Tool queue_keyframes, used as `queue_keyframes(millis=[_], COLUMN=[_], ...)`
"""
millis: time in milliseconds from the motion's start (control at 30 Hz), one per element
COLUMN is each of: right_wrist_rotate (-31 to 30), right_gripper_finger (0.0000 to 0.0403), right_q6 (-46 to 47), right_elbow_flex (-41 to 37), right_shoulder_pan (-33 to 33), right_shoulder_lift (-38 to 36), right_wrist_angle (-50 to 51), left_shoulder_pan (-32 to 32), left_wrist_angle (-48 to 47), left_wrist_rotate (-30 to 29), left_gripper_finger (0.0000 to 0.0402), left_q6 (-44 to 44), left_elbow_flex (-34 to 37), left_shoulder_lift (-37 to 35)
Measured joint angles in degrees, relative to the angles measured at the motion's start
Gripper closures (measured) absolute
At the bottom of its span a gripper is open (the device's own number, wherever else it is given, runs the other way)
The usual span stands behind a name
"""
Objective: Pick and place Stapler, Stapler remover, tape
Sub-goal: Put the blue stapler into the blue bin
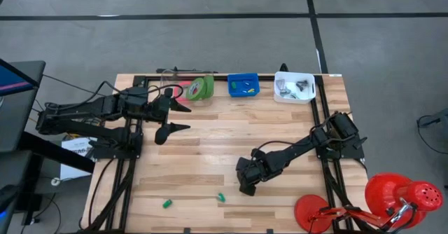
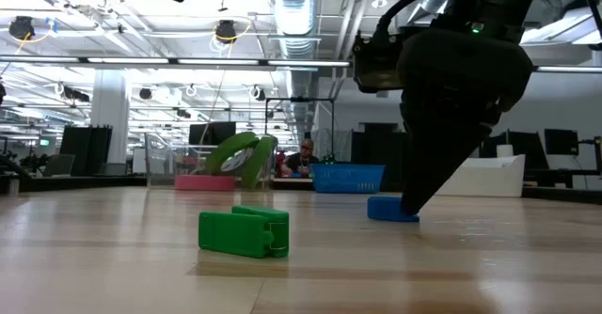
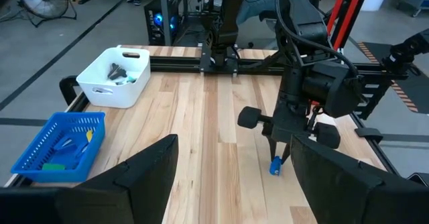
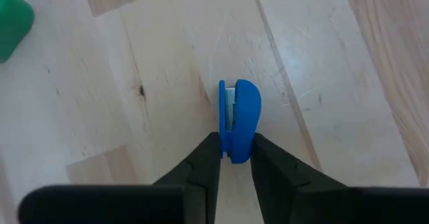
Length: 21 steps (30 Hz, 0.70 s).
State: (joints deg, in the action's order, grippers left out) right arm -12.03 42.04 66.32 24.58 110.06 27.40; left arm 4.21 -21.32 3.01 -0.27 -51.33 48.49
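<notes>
From above, my right gripper (image 1: 246, 185) hides the small blue stapler (image 4: 237, 119) under its own fingers; only the lower views and my right wrist camera show it, pinched between the two fingertips while it rests on the wooden table (image 1: 210, 143), toward the near right. That arm reaches in from the right edge, elbow bent, wrist pointing down. My left gripper (image 1: 171, 115) hangs with fingers spread wide at the far left, next to the green tape (image 1: 201, 88) and a pink-red roll (image 1: 183, 92), half hidden. Two green staplers (image 1: 167, 204) lie near the front edge. The white bin (image 1: 295, 87) and blue basket (image 1: 243, 85) hold items too small to identify. No writing is legible.
</notes>
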Motion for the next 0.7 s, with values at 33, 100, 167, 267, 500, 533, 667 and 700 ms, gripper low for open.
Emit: queue_keyframes(millis=[33,100,167,267,500,533,667,700], right_wrist_rotate=[0.01,0.11,0.13,0.11,0.05,-0.02,-0.12,-0.15], right_gripper_finger=[0.0334,0.0335,0.0335,0.0335,0.0335,0.0335,0.0335,0.0335], right_q6=[0.01,0.0,0.0,-0.03,-2.17,-2.83,-6.0,-6.73], right_elbow_flex=[0.0,0.19,0.79,1.75,4.79,5.36,7.46,7.78], right_shoulder_pan=[-0.01,-0.23,-0.67,-1.86,-5.88,-6.61,-9.73,-10.56], right_shoulder_lift=[0.0,0.0,0.0,-0.04,-0.04,-0.04,-0.17,-0.4], right_wrist_angle=[-0.01,0.15,0.17,0.06,1.93,2.66,5.93,6.76], left_shoulder_pan=[0.0,0.0,0.0,0.0,0.0,0.0,0.0,0.0], left_wrist_angle=[0.0,0.0,0.02,0.16,0.77,0.83,0.85,0.85], left_wrist_rotate=[0.0,0.0,0.0,0.0,0.0,0.0,0.0,0.0], left_gripper_finger=[0.0124,0.0124,0.0124,0.0124,0.0124,0.0124,0.0124,0.0124], left_q6=[0.0,0.0,0.0,0.0,0.0,0.0,0.0,0.0], left_elbow_flex=[0.0,0.0,0.0,0.0,0.0,0.0,0.0,0.0], left_shoulder_lift=[0.0,0.0,0.0,0.0,0.0,0.0,0.0,0.0])
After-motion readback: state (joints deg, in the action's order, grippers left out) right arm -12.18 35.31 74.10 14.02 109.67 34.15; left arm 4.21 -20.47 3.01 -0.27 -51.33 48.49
